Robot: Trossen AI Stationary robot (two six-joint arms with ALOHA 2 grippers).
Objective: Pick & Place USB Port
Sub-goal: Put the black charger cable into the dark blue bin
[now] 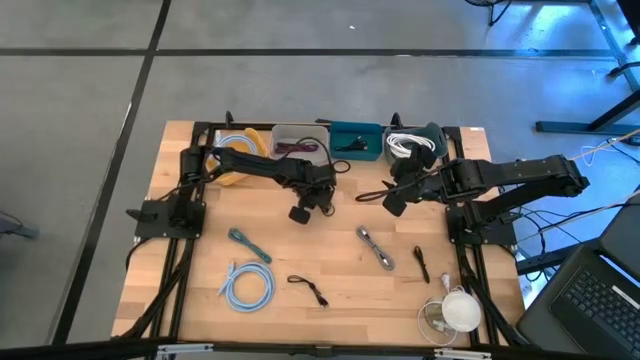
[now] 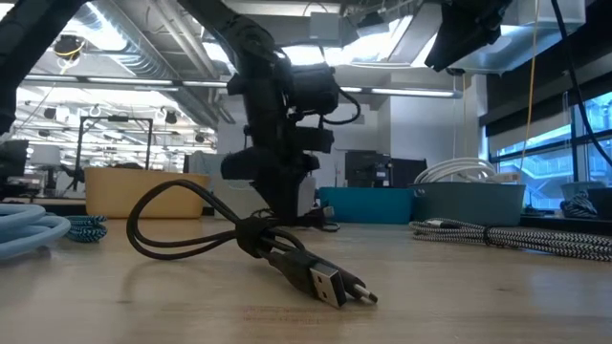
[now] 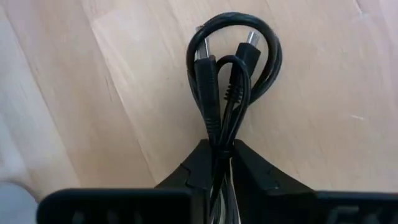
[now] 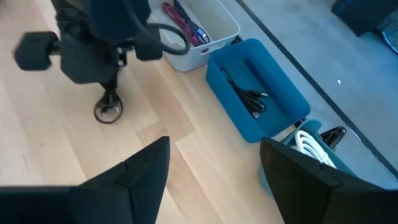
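My left gripper [image 3: 222,152] [image 1: 320,200] stands near the table's middle, pointing down, shut on a coiled black USB cable [image 3: 236,62]. The right wrist view shows that cable [image 4: 107,111] as a small loop under the gripper. My right gripper [image 4: 214,143] [image 1: 393,203] is open, raised above the table just right of the left one, and touches nothing. A teal bin [image 4: 258,93] [image 1: 355,140] with black cables in it sits at the far edge. My left gripper pinches the black cable's bundled strands [image 3: 217,134] between its two fingers, coming from above and pointing down. The loop with both plugs [image 3: 249,40] lies on the table at the fingertips.
More bins line the far edge: a white one [image 1: 298,140] with red cables, one with white cable [image 1: 412,143], a yellow one with a light blue cable [image 1: 235,150]. Loose cables lie near: teal [image 1: 248,243], light blue [image 1: 247,285], black [image 1: 308,288], grey braided [image 1: 376,248].
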